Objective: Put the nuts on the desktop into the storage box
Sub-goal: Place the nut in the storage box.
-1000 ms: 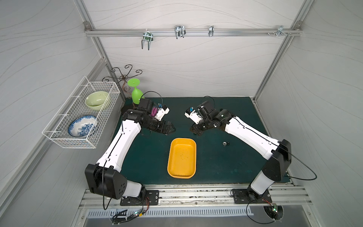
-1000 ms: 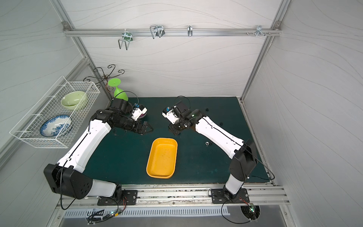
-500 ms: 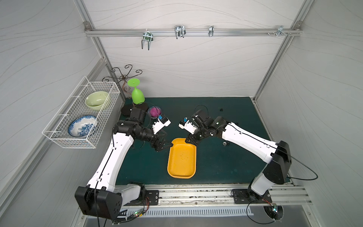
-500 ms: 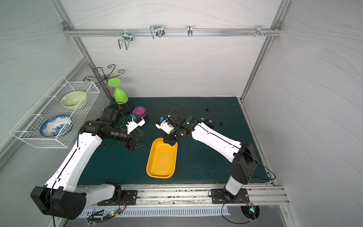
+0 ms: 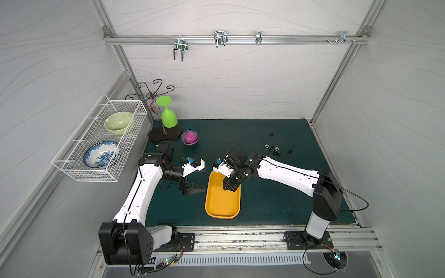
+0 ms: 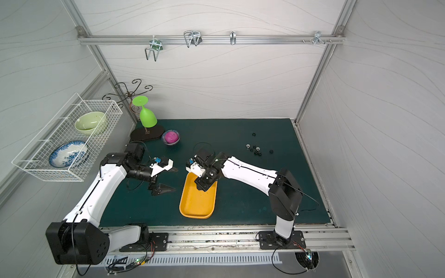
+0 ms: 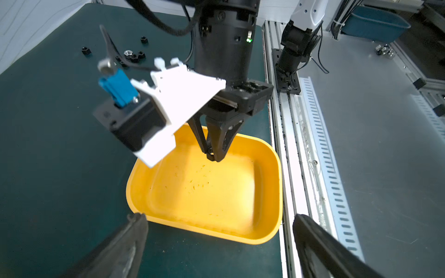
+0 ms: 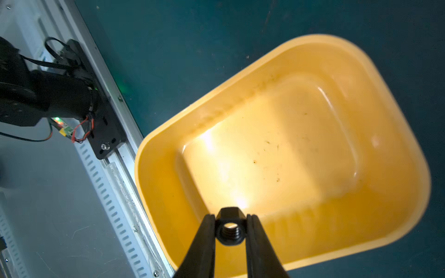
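Clamping a black nut (image 8: 230,231), the right claw (image 7: 214,154) hangs directly above the back end of the box (image 8: 240,80), while the left claw (image 6: 177,179) gapes empty beside it.

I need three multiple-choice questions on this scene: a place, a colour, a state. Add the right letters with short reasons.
1. Where is the right gripper?
A. above the storage box
B. over the wire basket
C. beside the green glass
2. What colour is the nut it holds?
A. silver
B. black
C. yellow
3. How is the left gripper?
A. shut on a nut
B. shut on the box
C. open, empty
1 A: its tips hang over the yellow floor. 2 B: the right wrist view shows a black hexagon. 3 C: its fingers stand wide apart.
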Robot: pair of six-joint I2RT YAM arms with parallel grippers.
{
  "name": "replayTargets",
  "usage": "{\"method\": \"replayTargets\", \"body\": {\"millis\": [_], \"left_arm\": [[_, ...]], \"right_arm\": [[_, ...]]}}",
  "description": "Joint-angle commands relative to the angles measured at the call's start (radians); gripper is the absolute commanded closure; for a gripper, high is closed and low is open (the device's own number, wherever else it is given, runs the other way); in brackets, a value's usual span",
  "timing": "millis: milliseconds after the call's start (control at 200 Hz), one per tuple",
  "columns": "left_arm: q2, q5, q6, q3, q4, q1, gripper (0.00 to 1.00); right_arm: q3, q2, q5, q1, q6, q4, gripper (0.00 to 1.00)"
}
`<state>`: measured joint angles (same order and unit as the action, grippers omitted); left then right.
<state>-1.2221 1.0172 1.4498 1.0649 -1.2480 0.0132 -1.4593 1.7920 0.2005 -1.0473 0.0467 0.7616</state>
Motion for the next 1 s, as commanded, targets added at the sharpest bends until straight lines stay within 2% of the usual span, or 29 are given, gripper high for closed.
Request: {"method": "replayTargets", "body": {"millis": [0,85,340,590,700,895,996], "left_arm": [[0.001,-0.015,0.052,-0.029,0.082,0.011,0.01],[0.008,-0.020,-0.010,-0.067,0.169,0.026,0.01],[0.027,-0.061,0.020,-0.170,0.236,0.070,0.01],[0.044,-0.090,-0.019,-0.247,0.306,0.077,0.01],[0.051,-0.091,-0.027,-0.267,0.307,0.079,0.01],[0.058,-0.095,0.035,-0.279,0.256,0.079,0.01],[0.061,-0.109,0.034,-0.283,0.259,0.079,0.01]], "right_arm": [[-0.023,0.067,-0.063,-0.029,0.057,0.058,0.77],[-0.072,0.132,-0.115,-0.034,0.091,0.125,0.77],[-0.111,0.211,-0.217,-0.055,0.209,0.154,0.76],[-0.152,0.266,-0.328,-0.097,0.294,0.186,0.75],[-0.170,0.290,-0.336,-0.100,0.347,0.199,0.75],[-0.160,0.319,-0.305,-0.100,0.407,0.165,0.74],[-0.134,0.311,-0.300,-0.099,0.421,0.123,0.69]]}}
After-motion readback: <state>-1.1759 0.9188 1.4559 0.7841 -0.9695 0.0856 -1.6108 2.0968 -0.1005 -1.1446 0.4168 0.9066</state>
